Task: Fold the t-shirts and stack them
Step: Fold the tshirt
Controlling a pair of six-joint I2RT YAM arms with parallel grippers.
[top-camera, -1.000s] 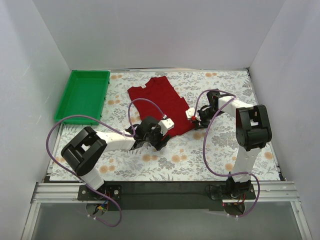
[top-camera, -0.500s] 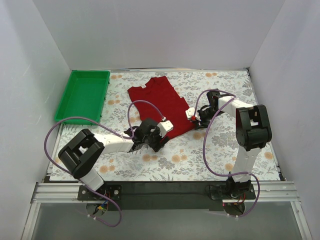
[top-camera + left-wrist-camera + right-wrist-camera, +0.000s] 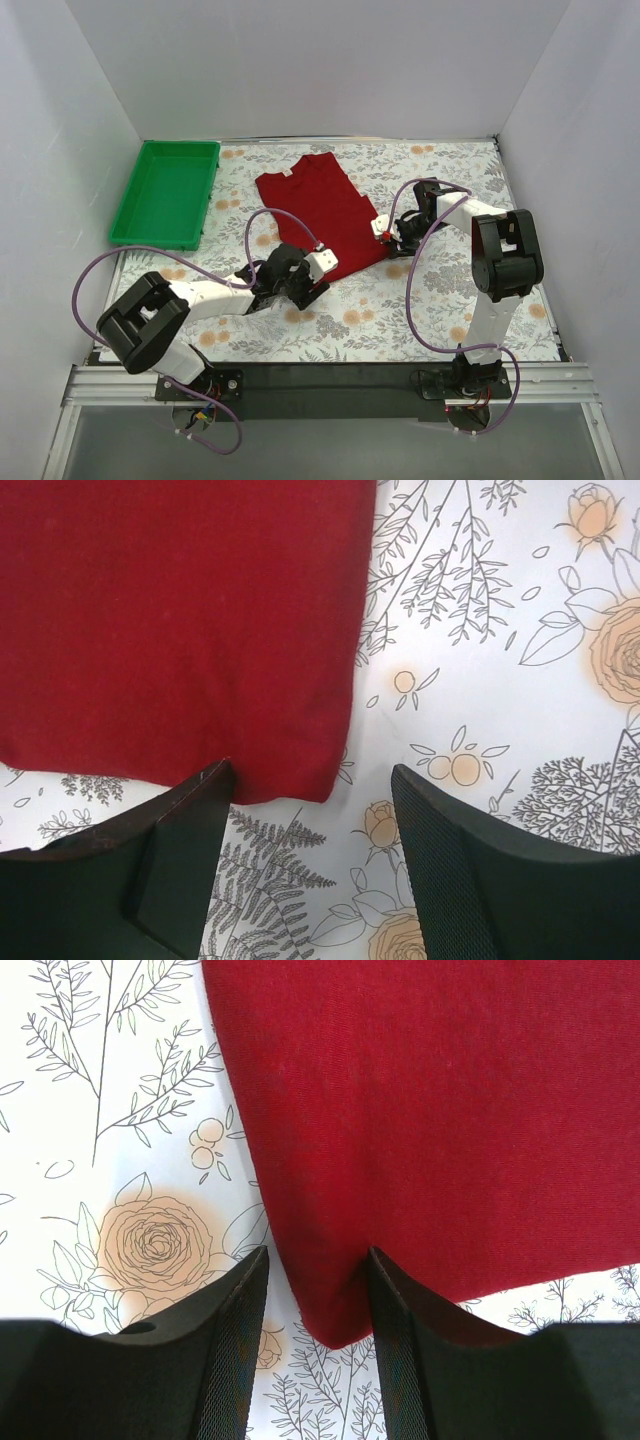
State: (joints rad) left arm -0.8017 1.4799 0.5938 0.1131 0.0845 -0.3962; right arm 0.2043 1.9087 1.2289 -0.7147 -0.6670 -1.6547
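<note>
Dark red t-shirt lies flat and unfolded on the floral tablecloth, mid-table, collar far-left. Left gripper: jaws wide apart, straddling the near-left hem corner. Right gripper: jaws narrowly parted around the near-right hem corner, not pinching. Judgement: light, limp cloth that drapes freely. Pinch both hem corners and lift evenly to avoid bunching.

Matt, soft red cloth t-shirt

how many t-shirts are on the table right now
1. A dark red t-shirt lies flat around the middle of the table, right of the green tray. No other shows, though one lying under it would be hidden.
</note>
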